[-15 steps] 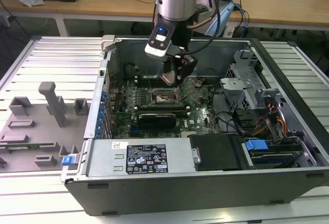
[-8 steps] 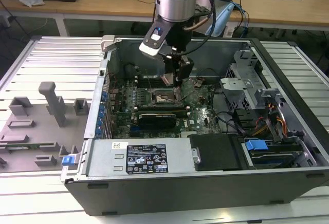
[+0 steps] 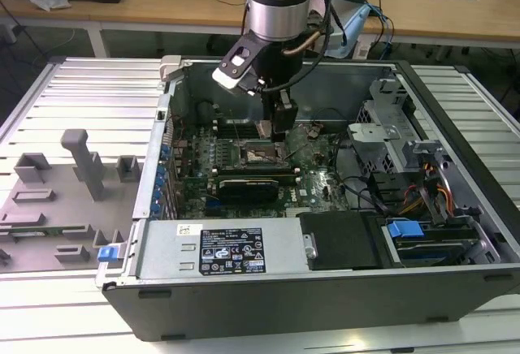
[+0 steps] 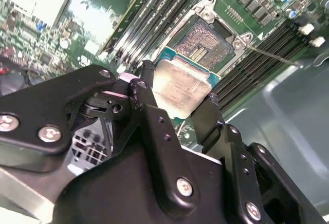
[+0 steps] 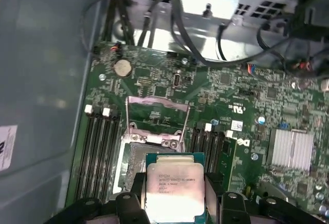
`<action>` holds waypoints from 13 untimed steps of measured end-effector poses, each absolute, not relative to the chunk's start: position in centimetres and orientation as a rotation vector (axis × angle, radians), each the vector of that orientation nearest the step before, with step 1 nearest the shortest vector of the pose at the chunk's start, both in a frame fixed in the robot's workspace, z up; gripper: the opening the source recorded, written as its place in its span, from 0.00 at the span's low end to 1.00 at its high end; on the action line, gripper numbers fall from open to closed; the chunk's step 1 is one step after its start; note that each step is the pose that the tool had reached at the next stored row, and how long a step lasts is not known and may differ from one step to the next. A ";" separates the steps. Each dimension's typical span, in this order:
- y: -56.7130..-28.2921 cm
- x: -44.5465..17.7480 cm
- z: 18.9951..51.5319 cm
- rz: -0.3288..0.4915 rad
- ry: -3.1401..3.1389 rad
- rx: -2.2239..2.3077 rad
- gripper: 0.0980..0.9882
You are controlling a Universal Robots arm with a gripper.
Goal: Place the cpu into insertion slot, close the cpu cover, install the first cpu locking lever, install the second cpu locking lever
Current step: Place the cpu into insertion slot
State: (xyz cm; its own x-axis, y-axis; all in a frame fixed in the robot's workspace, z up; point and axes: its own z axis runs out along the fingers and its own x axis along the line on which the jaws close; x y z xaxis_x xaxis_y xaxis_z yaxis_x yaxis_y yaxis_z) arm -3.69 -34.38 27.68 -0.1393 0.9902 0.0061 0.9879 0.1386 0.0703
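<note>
My gripper (image 3: 279, 123) is inside the open computer case, shut on the cpu (image 4: 180, 87), a flat square chip with a pale metal top on a green board. Black fingers (image 4: 142, 91) press on two opposite edges of it. The cpu (image 5: 175, 190) hangs a little above the motherboard, beside and partly over the insertion slot (image 5: 134, 161), whose pale pin field (image 4: 206, 41) lies bare. The cpu cover (image 5: 157, 115), a thin silver frame with a square window, stands swung open at the slot's far side. A thin lever wire (image 4: 270, 55) sticks out next to the slot.
Black memory slots (image 5: 98, 152) flank the socket on both sides. A long black card (image 3: 248, 185) lies near the socket, with a finned heat sink (image 5: 290, 149), cables (image 3: 370, 196) and a metal drive cage (image 3: 388, 131) nearby. A grey fixture tray (image 3: 61, 200) sits outside the case on the exterior view's left.
</note>
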 end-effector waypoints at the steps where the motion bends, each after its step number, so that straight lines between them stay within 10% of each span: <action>1: -34.4 -3.7 27.4 0.088 2.314 2.060 0.50; 13: -34.1 -3.9 25.3 0.085 2.212 2.166 0.50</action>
